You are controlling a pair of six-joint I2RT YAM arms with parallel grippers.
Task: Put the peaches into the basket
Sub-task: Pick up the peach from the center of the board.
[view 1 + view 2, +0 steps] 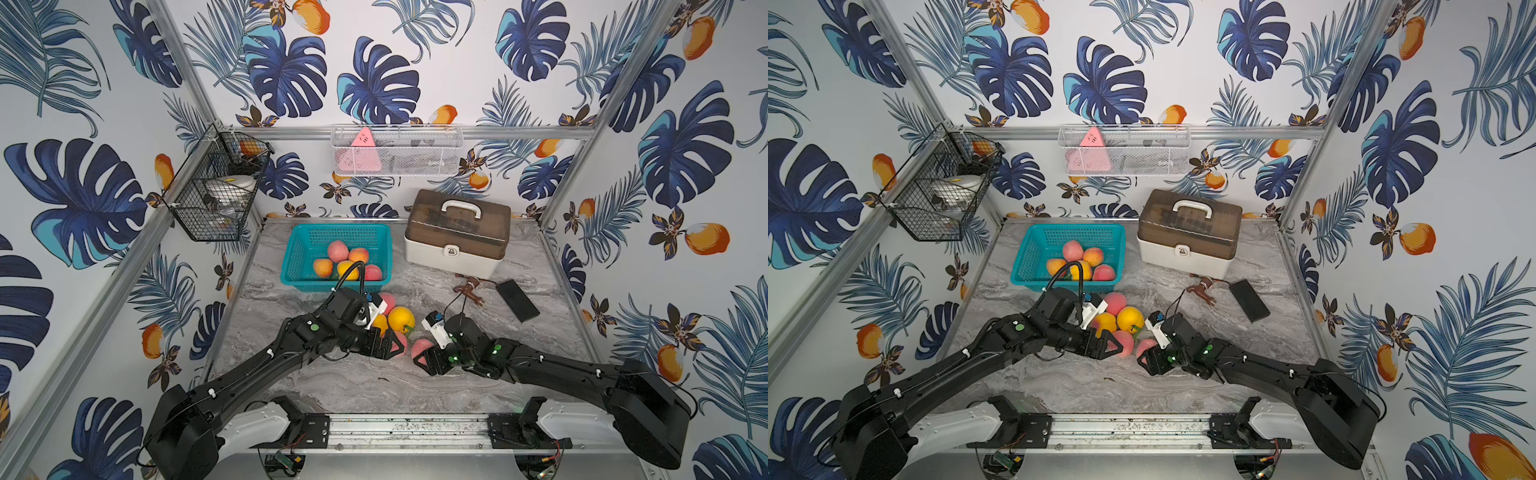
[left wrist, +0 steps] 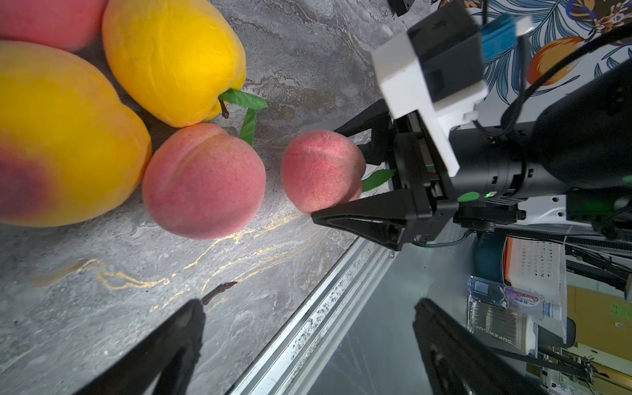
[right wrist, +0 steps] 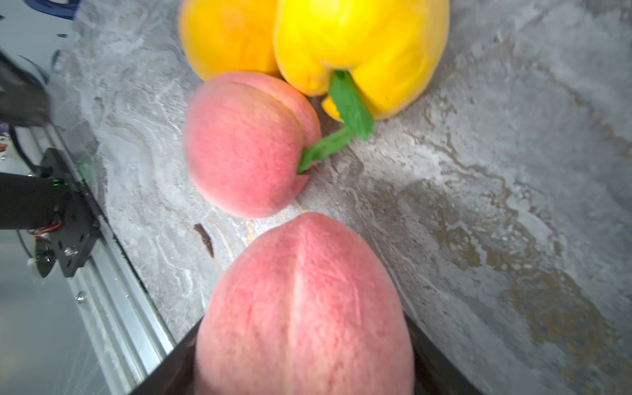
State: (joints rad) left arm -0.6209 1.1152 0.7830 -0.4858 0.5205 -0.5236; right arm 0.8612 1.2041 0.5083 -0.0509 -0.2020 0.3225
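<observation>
Nearest us, the right gripper [image 1: 422,352] was closed on a pink peach [image 3: 304,307], with its black jaws pressed against both flanks. The fruit lay low over the grey marble-patterned table [image 1: 457,374], and we could not tell whether it touched the surface. Only the right wrist view gave us that peach's velvety skin and the pale seam down its middle. The left wrist view showed the wedge-shaped fingers [image 2: 359,219] clasping it from the side, a green leaf poking out behind.

The left gripper [image 1: 395,340] gaped wide and held nothing, close to a second pink peach [image 2: 203,181] with finely speckled skin. Touching that one sat a smooth bright-yellow peach [image 2: 174,58] with a brown stem and two serrated leaves. Beside it was an orange-yellow peach [image 2: 58,136] with a dark red blush. Farther back lay a third pink peach [image 1: 388,301], partly hidden by the left arm in the top views and cut off at the frame edge in the left wrist view.

Beyond this cluster the teal basket [image 1: 336,227], rectangular with lattice walls and a flared rim, held five peaches [image 1: 338,250]. Neither wrist view showed it. To its right stood a white box [image 1: 457,249] with a smoky brown lid and a white handle.
</observation>
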